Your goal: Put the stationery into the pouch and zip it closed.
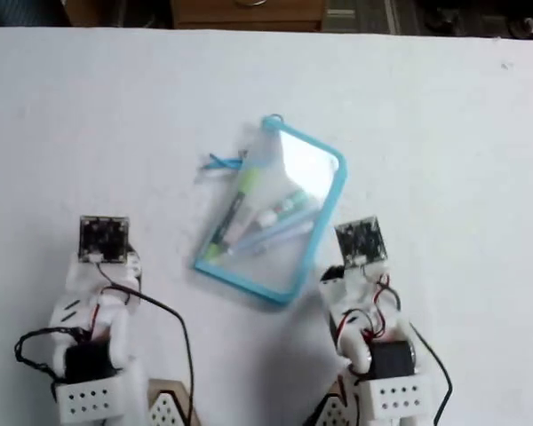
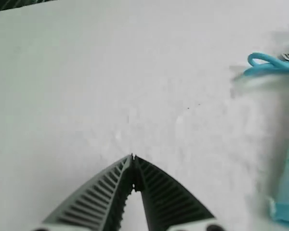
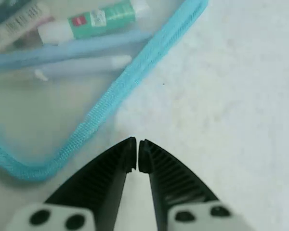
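– On the white table [image 1: 444, 115], between the two arms, what do we find?

– We find the pouch [image 1: 306, 164]. It is clear plastic with blue trim, and it lies flat and tilted. The stationery is inside it: a dark pen with green ends [image 1: 234, 213], a white tube with a green label [image 1: 287, 206] and a pale blue pen [image 1: 280, 232]. The dark pen lies along the pouch's length, and the other two slant across it.

– Can we tell whether it is zipped?

– We cannot. We do see a blue cord loop [image 1: 218, 162] lying on the table at the pouch's far corner, on the left arm's side.

– Where is the left gripper [image 2: 133, 160], and how does it stand?

– From its wrist camera we see it above bare table. Its dark ribbed jaws are pressed together at the tips, with nothing between them. The cord loop lies well ahead and off to one side, apart from it. From above, the left arm [image 1: 98, 293] sits well clear of the pouch.

– And the right gripper [image 3: 137, 147]?

– It hangs just beside the pouch's blue trim, near a rounded corner. Its black jaws are drawn together with only a thin slit between the tips, and they grip nothing. We cannot say whether it touches the table. Just beyond it, the tube and pens show through the clear wall. From above, the right arm [image 1: 369, 302] stands close against the pouch's near edge.
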Tool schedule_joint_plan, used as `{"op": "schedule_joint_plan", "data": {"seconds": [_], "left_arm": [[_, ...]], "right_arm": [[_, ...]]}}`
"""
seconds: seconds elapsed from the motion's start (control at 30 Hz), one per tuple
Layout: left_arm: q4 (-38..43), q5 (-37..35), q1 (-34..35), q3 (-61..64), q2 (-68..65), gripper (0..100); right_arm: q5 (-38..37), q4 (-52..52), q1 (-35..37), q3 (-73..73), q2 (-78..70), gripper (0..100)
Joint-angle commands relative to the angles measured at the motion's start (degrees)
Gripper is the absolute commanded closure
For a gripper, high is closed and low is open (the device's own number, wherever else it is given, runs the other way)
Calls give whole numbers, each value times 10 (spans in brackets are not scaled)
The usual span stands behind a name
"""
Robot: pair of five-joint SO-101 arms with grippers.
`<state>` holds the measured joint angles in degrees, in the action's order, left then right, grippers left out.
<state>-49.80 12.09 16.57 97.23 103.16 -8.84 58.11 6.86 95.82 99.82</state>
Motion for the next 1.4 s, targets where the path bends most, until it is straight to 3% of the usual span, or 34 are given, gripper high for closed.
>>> {"op": "schedule_joint_plan", "data": {"seconds": [0.0, 0.17, 0.43, 0.67, 1.37], "left_arm": [[-16, 0, 46, -3, 5, 970], [-84, 1, 97, -3, 7, 970], [-138, 2, 109, -3, 7, 971], [-237, 0, 109, -3, 7, 972], [-235, 0, 109, -3, 7, 972]], "right_arm": [[-4, 37, -20, 9, 34, 975], [-1, 116, -65, 11, 3, 974], [-2, 121, -68, 11, 20, 974], [-3, 121, -68, 11, 19, 974], [-4, 121, -68, 11, 19, 974]]}}
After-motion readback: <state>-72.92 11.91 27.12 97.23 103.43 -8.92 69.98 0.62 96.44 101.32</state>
